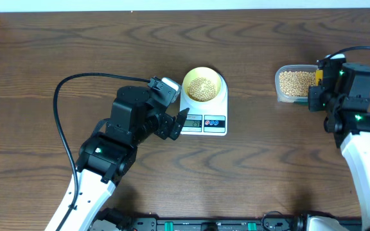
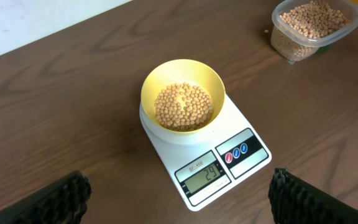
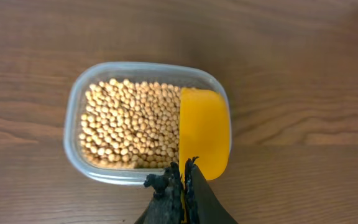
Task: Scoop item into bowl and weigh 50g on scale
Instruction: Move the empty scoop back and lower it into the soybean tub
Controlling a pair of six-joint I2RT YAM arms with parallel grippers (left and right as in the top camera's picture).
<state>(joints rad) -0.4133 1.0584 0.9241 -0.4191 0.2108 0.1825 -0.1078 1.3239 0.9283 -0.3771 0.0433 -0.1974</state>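
Note:
The pale yellow bowl point(image 1: 218, 82) stands on the white scale point(image 1: 220, 115) and holds a layer of beige beans point(image 2: 182, 107). The scale's screen point(image 2: 204, 177) reads 29. My left gripper point(image 2: 180, 186) hovers open just in front of the scale's left front corner, nothing between its fingers point(image 2: 58, 199). At the right, a clear tub point(image 3: 73, 124) is full of more beans point(image 3: 129, 124). My right gripper point(image 3: 184, 171) is shut on the handle of a yellow scoop point(image 3: 204, 130), whose cup lies over the tub's right end, back side up. The same scoop point(image 1: 318, 77) shows in the overhead view.
The left arm's black cable point(image 1: 63, 115) loops over the table left of the scale. Bare wooden table point(image 1: 255, 160) lies between scale and tub. The table's far edge meets a white wall point(image 1: 185, 5).

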